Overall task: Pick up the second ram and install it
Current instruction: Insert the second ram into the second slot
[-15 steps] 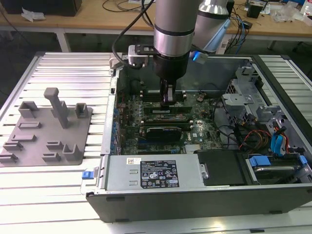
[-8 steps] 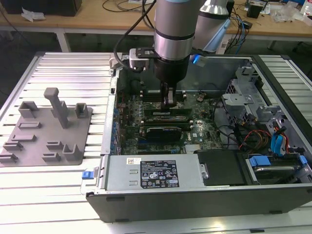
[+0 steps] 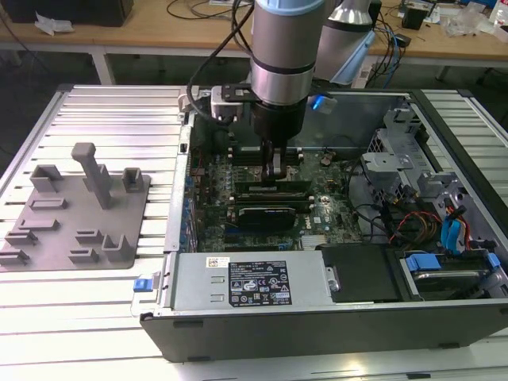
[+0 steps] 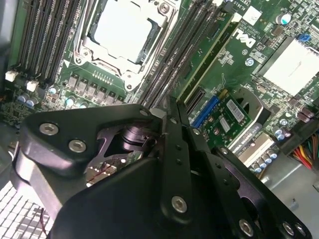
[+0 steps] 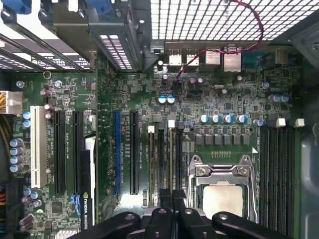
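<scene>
My gripper [image 3: 274, 176] reaches down into the open computer case, over the memory slots beside the silver CPU socket [image 5: 222, 195]. Its black fingers stand close together in both wrist views. The second ram [image 5: 172, 159] shows edge-on as a thin stick standing in a slot with a white clip at its far end. It runs in between the fingertips of the gripper [image 5: 171, 200]. In the second wrist view the gripper [image 4: 175, 103] hides most of that stick. Another green stick [image 4: 212, 52] stands in the outer slot, farther from the CPU socket [image 4: 127, 32].
A black expansion card [image 3: 270, 213] lies across the motherboard just in front of the gripper. The power supply [image 3: 250, 282] and drive bays [image 3: 444, 270] fill the case's near side. A grey fixture plate [image 3: 75, 210] with upright holders sits on the slatted table at the exterior view's left.
</scene>
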`<state>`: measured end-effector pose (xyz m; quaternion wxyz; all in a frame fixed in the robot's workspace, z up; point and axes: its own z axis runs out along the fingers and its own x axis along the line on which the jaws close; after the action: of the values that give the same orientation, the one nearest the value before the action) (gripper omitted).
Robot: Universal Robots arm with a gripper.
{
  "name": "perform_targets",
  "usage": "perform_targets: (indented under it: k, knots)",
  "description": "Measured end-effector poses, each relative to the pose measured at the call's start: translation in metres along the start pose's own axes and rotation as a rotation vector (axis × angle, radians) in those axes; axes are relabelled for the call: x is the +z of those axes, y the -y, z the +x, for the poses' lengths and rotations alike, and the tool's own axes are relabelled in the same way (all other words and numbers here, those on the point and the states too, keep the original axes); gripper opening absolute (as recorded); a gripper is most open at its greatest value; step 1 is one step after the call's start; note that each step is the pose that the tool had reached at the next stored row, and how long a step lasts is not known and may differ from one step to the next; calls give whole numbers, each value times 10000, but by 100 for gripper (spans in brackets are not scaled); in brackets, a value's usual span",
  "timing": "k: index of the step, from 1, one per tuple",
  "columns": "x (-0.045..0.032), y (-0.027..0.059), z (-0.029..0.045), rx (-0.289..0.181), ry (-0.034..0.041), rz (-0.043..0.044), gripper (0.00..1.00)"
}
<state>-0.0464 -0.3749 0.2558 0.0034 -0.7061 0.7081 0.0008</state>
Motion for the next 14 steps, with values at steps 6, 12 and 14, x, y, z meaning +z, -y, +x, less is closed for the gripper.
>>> perform_targets:
  k: [6,12,14]
  knots:
    - [114,14,-6,-2,19,1,9]
    - [149,60,-7,1,18,0,9]
    - [149,60,-6,1,16,-1,9]
